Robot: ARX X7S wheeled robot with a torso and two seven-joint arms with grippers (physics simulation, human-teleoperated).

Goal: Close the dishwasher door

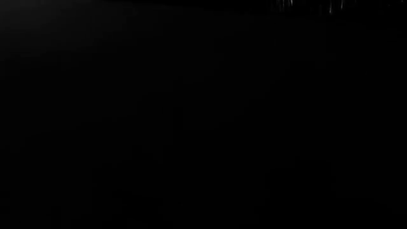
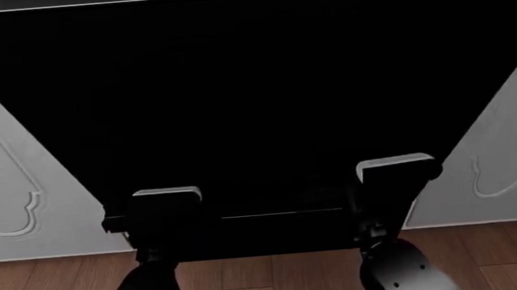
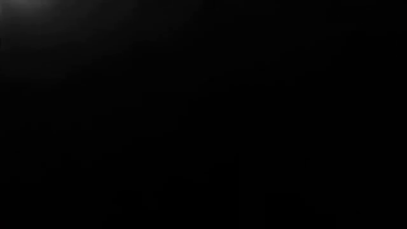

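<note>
The dishwasher door (image 2: 255, 97) (glossy black) fills the view.

We read no text, label, brand, number or sign in any of the three views; both wrist views are almost wholly black, and in the head view the black surface ahead of the two pincers carries no lettering that we can make out
</note>
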